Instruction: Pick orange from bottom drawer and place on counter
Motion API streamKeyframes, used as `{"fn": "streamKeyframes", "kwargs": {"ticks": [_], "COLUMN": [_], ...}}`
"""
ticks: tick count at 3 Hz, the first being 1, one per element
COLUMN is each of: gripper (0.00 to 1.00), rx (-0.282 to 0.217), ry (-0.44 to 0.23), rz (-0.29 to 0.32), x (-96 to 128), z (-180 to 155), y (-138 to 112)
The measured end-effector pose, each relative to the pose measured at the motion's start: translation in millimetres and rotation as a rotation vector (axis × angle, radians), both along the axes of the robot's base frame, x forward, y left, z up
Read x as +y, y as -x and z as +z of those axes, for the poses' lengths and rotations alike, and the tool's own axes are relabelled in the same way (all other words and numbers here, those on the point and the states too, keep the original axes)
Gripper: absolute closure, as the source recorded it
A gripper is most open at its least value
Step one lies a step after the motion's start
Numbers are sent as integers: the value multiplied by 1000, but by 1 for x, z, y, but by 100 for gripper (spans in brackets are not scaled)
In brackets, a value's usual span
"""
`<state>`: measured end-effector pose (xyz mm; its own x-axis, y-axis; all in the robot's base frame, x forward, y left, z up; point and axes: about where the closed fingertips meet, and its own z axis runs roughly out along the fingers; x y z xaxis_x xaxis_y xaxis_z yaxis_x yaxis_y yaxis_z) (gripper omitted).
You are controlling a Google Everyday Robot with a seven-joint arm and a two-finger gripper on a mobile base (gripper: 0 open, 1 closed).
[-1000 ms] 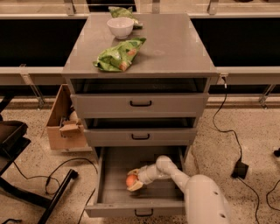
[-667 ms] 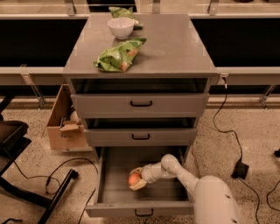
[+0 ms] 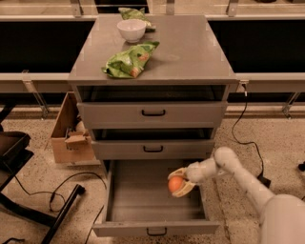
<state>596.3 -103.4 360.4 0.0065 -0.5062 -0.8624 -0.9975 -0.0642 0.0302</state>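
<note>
The orange (image 3: 175, 183) is held between the fingers of my gripper (image 3: 178, 182), above the right side of the open bottom drawer (image 3: 138, 200). The gripper is shut on the orange and lifted clear of the drawer floor. My white arm (image 3: 238, 176) comes in from the lower right. The counter (image 3: 190, 52) is the grey top of the cabinet, well above the gripper.
On the counter stand a white bowl (image 3: 131, 29) and a green chip bag (image 3: 129, 61), with another green bag (image 3: 136, 14) behind the bowl. A cardboard box (image 3: 71, 133) sits left of the cabinet. A black chair base (image 3: 28, 200) and cables lie on the floor.
The gripper has lifted the orange off the drawer floor and carried it up and to the right. The arm has drawn back toward the right.
</note>
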Motion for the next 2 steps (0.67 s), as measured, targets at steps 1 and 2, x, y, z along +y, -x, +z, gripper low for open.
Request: {"fn": "streamKeyframes", "kwargs": {"ticks": [1,2], "gripper": [100,100], "rx": [-18,11], "ry": [30,39], "rz": [-6,-34], "x": [-79,-134], "z": [103,176], "y": [-12,-21]}}
